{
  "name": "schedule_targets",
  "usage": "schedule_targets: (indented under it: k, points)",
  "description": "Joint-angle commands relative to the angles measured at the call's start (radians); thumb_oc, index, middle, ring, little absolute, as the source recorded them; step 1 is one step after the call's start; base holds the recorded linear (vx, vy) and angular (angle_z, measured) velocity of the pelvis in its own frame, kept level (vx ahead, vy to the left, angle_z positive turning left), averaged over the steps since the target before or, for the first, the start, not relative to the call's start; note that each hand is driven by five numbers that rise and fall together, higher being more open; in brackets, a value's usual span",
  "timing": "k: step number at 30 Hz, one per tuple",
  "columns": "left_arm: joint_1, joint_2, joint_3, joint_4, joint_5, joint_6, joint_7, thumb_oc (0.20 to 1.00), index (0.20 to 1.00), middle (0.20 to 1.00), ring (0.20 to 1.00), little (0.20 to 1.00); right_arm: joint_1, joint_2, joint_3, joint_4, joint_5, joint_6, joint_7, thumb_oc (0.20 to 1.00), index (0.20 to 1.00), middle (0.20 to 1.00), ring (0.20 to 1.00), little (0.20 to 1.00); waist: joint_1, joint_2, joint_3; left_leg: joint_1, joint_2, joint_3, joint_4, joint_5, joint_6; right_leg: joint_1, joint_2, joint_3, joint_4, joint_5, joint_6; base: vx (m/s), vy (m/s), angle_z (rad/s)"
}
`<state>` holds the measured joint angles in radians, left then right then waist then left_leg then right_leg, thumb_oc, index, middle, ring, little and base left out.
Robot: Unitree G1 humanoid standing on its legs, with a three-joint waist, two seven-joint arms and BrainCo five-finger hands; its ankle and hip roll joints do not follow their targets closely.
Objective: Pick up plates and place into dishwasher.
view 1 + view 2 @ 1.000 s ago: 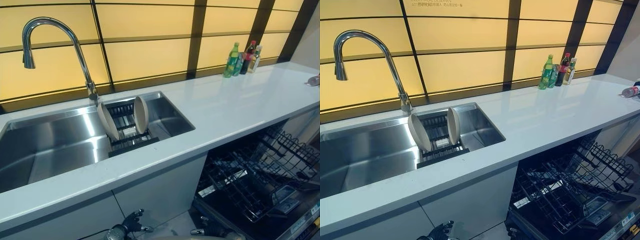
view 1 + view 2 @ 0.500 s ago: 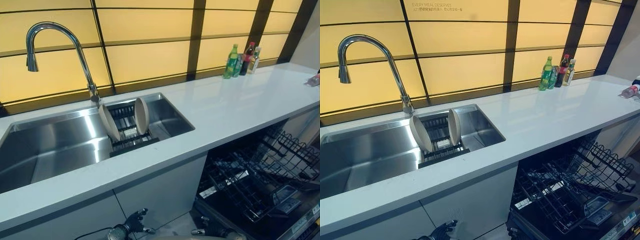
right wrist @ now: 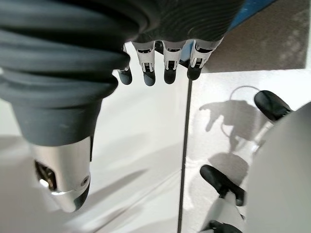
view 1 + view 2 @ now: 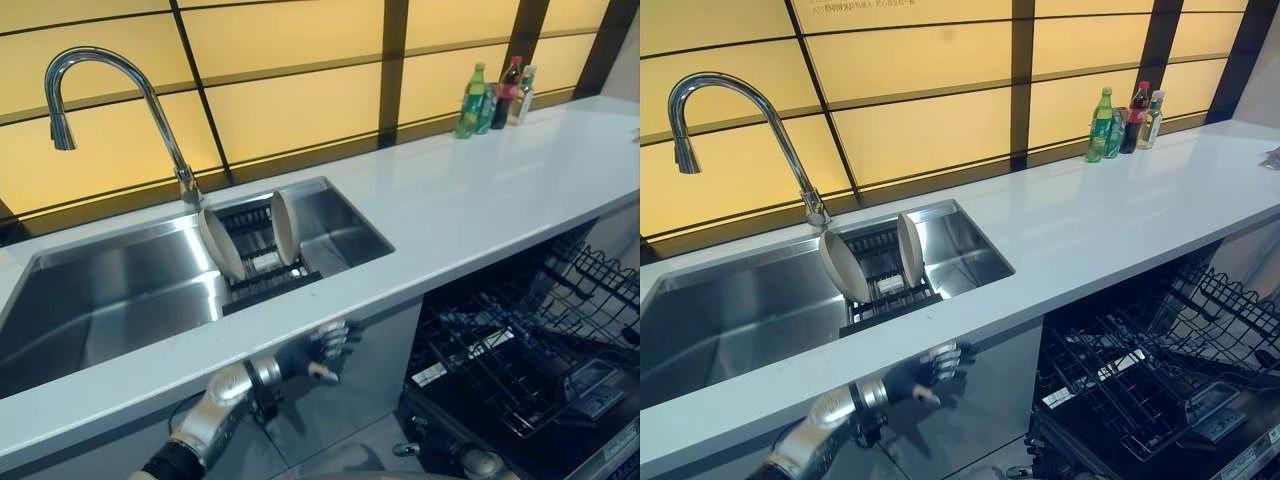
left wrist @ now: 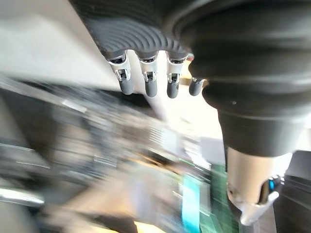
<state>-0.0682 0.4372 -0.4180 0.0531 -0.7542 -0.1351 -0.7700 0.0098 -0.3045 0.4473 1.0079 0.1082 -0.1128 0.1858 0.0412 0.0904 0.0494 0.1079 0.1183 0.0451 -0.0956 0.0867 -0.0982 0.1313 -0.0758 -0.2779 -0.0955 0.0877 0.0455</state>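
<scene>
Left eye view: white countertop, steel sink, yellow panel wall; left robot hand fingers relaxed, empty.

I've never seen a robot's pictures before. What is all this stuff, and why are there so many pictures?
These come from a robot shaped like a person. Two cameras in its head look down at a kitchen; two more sit on its wrists, looking along each hand. In the head pictures you see a sink with two plates standing in a dark rack, a tap, some bottles at the back of the white counter, and an open dishwasher with wire racks. The left hand is raised in front of the cabinet, fingers relaxed, holding nothing. The right hand hangs over the floor, empty too. Its job is moving the plates into the dishwasher.
</scene>
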Motion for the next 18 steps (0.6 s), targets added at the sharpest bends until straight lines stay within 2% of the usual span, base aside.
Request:
schedule_targets:
  k: [1, 4, 6, 7, 8, 9, 10, 12, 13, 15, 16, 18]
  points:
    - [-0.142, 0.011, 0.079, -0.145, -0.219, 0.048, -0.067, 1.000, 1.000, 1.000, 1.000, 1.000, -0.064, 0.042, 0.021, -0.018, -0.006, -0.020, -0.015, 1.000, 1.000, 1.000, 1.000, 1.000, 0.007, -0.049, 0.073, -0.002, -0.059, -0.003, 0.008, -0.071, 0.050, 0.015, -0.085, 0.010, 0.013, -0.039, 0.066, 0.03, -0.052, 0.08]
    - [-0.185, -0.007, 0.198, -0.260, -0.341, 0.067, 0.009, 1.000, 1.000, 1.000, 1.000, 1.000, -0.043, 0.066, 0.025, 0.000, -0.009, -0.037, -0.030, 1.000, 1.000, 1.000, 1.000, 1.000, 0.019, -0.055, 0.060, 0.000, -0.055, -0.011, 0.008, -0.073, 0.045, 0.026, -0.085, 0.005, 0.009, -0.045, 0.064, 0.05, -0.072, 0.04]
    - [-0.210, 0.004, 0.263, -0.305, -0.309, 0.013, 0.101, 1.000, 1.000, 1.000, 1.000, 1.000, -0.032, 0.077, 0.031, -0.006, -0.003, -0.032, -0.041, 1.000, 1.000, 1.000, 1.000, 1.000, 0.024, -0.058, 0.052, 0.000, -0.053, -0.020, 0.008, -0.072, 0.040, 0.032, -0.083, 0.001, 0.008, -0.051, 0.062, 0.04, -0.055, 0.05]
    - [-0.228, 0.027, 0.295, -0.321, -0.225, -0.056, 0.195, 1.000, 1.000, 1.000, 1.000, 1.000, -0.024, 0.080, 0.033, -0.014, -0.003, -0.029, -0.046, 1.000, 1.000, 1.000, 1.000, 1.000, 0.028, -0.060, 0.048, -0.001, -0.053, -0.025, 0.008, -0.070, 0.038, 0.034, -0.082, -0.001, 0.008, -0.053, 0.062, 0.03, -0.036, 0.05]
    - [-0.236, 0.047, 0.310, -0.325, -0.197, -0.074, 0.235, 1.000, 1.000, 1.000, 1.000, 1.000, -0.020, 0.081, 0.034, -0.019, -0.002, -0.027, -0.048, 1.000, 1.000, 1.000, 1.000, 1.000, 0.029, -0.060, 0.047, -0.001, -0.053, -0.026, 0.008, -0.070, 0.037, 0.036, -0.081, -0.003, 0.008, -0.055, 0.062, 0.04, -0.031, 0.07]
    - [-0.264, 0.103, 0.355, -0.317, -0.069, -0.120, 0.367, 1.000, 1.000, 1.000, 1.000, 1.000, -0.009, 0.080, 0.037, -0.030, -0.001, -0.025, -0.050, 1.000, 1.000, 1.000, 1.000, 1.000, 0.032, -0.059, 0.042, -0.001, -0.052, -0.028, 0.008, -0.069, 0.034, 0.039, -0.080, -0.008, 0.008, -0.058, 0.063, 0.04, -0.020, 0.10]
    - [-0.280, 0.132, 0.379, -0.294, -0.041, -0.123, 0.415, 1.000, 1.000, 1.000, 1.000, 1.000, -0.004, 0.078, 0.038, -0.035, -0.001, -0.024, -0.050, 1.000, 1.000, 1.000, 1.000, 1.000, 0.033, -0.059, 0.040, -0.001, -0.052, -0.029, 0.008, -0.068, 0.033, 0.041, -0.080, -0.010, 0.008, -0.059, 0.063, 0.05, -0.016, 0.13]
    - [-0.334, 0.226, 0.436, -0.215, 0.112, -0.146, 0.553, 1.000, 1.000, 1.000, 1.000, 1.000, 0.004, 0.067, 0.042, -0.056, 0.003, -0.010, -0.046, 1.000, 1.000, 1.000, 1.000, 1.000, 0.032, -0.054, 0.033, -0.002, -0.052, -0.027, 0.008, -0.067, 0.029, 0.043, -0.076, -0.015, 0.008, -0.063, 0.064, 0.05, 0.003, 0.12]
    - [-0.370, 0.290, 0.448, -0.178, 0.181, -0.145, 0.627, 1.000, 1.000, 1.000, 1.000, 1.000, 0.004, 0.063, 0.045, -0.054, 0.008, -0.008, -0.043, 1.000, 1.000, 1.000, 1.000, 1.000, 0.031, -0.052, 0.030, -0.002, -0.052, -0.026, 0.008, -0.066, 0.028, 0.044, -0.074, -0.016, 0.008, -0.066, 0.063, 0.06, 0.015, 0.07]
    - [-0.424, 0.367, 0.467, -0.113, 0.282, -0.108, 0.710, 1.000, 1.000, 1.000, 1.000, 1.000, -0.003, 0.057, 0.052, -0.040, 0.017, -0.008, -0.036, 1.000, 1.000, 1.000, 1.000, 1.000, 0.031, -0.048, 0.024, -0.003, -0.053, -0.022, 0.008, -0.066, 0.027, 0.045, -0.071, -0.018, 0.008, -0.070, 0.062, 0.06, 0.029, 0.03]
    - [-0.453, 0.423, 0.465, -0.060, 0.384, -0.095, 0.773, 1.000, 1.000, 1.000, 1.000, 1.000, -0.007, 0.051, 0.055, -0.034, 0.019, -0.006, -0.033, 1.000, 1.000, 1.000, 1.000, 1.000, 0.029, -0.043, 0.021, -0.003, -0.053, -0.018, 0.008, -0.066, 0.026, 0.045, -0.069, -0.018, 0.008, -0.070, 0.062, 0.06, 0.049, 0.03]
    - [-0.523, 0.548, 0.420, 0.048, 0.517, -0.106, 0.892, 1.000, 1.000, 1.000, 1.000, 1.000, -0.009, 0.039, 0.061, -0.031, 0.020, 0.000, -0.027, 1.000, 1.000, 1.000, 1.000, 1.000, 0.023, -0.038, 0.018, -0.005, -0.054, -0.011, 0.008, -0.063, 0.027, 0.042, -0.066, -0.016, 0.008, -0.070, 0.063, 0.05, 0.050, 0.02]
